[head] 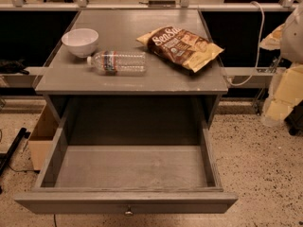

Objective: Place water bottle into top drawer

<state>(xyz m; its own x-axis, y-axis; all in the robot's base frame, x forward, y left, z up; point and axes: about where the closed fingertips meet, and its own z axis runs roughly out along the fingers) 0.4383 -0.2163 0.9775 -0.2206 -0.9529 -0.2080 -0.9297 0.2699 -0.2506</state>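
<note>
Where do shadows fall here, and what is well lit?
In the camera view, the table top and the water bottle are evenly lit. In the same view, deep shadow lies under it, behind the open top drawer. The gripper, at that view's right edge, looks pale and bright.

Dim, warm light; jaws blurred at right edge.

High front view, tool far right

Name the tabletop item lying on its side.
The water bottle, beside the upright white bowl; the chip bag lies flat. The gripper hangs at the right edge.
</note>
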